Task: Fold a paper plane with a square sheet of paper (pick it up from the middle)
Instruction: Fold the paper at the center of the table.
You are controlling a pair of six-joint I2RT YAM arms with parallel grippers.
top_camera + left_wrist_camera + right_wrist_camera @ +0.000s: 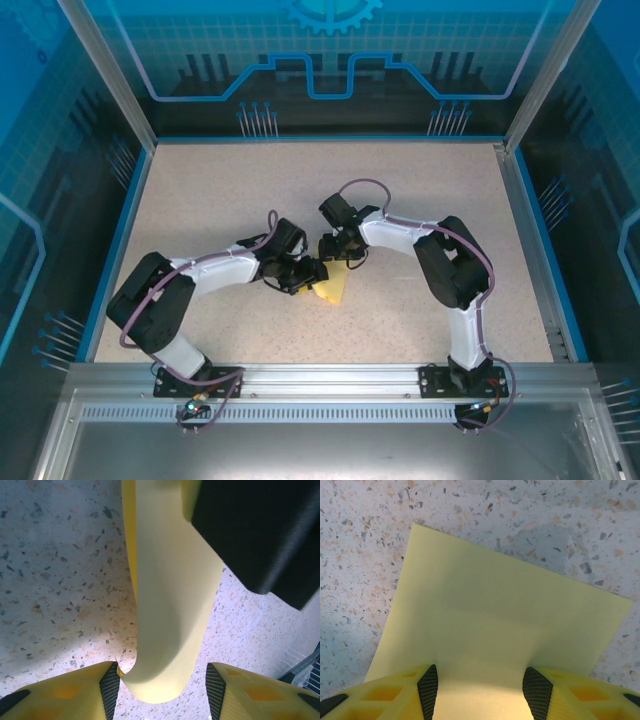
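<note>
— What's around the sheet [505, 620]?
— Speckled table [365, 525] beneath it, and a black casing [260, 530] overhanging its far end.
— How does it look?
— Pale yellow. It curls upward between the left gripper [162, 680]'s parted fingers and lies flat between the right gripper [480, 680]'s, equally parted.

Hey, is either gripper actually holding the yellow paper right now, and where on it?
Cannot be told for sure. The square sheet of paper spans the gap between the right gripper's pads; the left gripper stands open around its curled edge.

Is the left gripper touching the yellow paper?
Touching. Left wrist view: the curled paper rests against one finger pad of the left gripper; the other pad stands clear.
</note>
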